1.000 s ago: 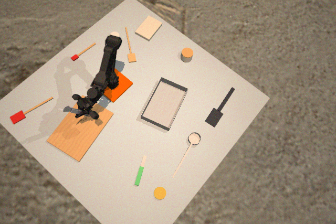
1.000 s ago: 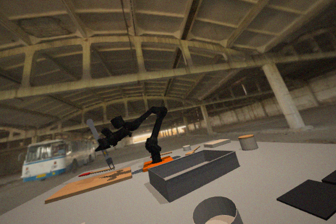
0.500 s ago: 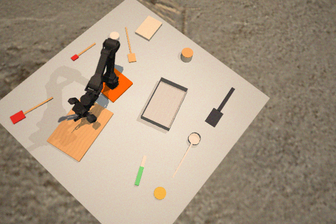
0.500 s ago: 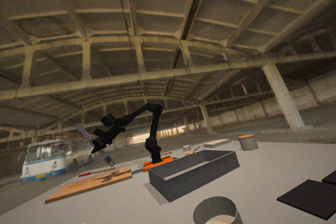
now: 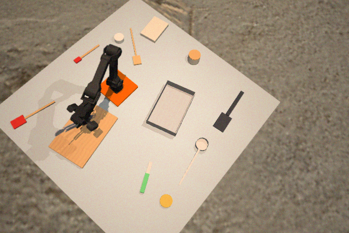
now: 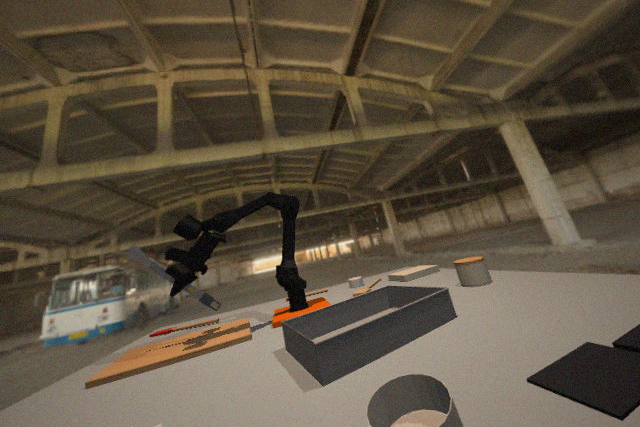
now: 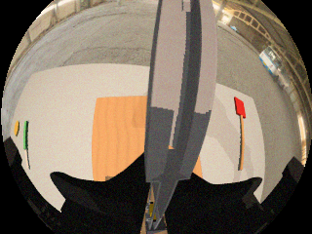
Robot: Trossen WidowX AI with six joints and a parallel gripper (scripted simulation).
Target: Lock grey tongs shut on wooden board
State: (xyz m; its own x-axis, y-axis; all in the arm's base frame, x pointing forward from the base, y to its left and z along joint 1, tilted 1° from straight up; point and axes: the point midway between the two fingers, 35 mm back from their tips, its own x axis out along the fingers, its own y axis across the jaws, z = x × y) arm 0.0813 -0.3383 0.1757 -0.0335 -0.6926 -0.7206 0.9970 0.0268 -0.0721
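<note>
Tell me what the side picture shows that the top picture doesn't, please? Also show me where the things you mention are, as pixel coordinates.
Only the side picture shows a parked bus [image 6: 85,303] and the big roof beams.

Only the top picture shows a green-handled knife [image 5: 144,182] and a round yellow disc [image 5: 166,201].

Both show the tongs [image 5: 62,131] [image 6: 149,263] in the robot's jaws, the wooden board [image 5: 81,151] [image 6: 134,360] and the roasting tin [image 5: 161,127] [image 6: 361,347].

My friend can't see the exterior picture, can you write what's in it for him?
A black robot arm's gripper holds grey tongs slanting in the air above a wooden board. A dark, open roasting tin sits nearby, and a bus stands behind.
</note>
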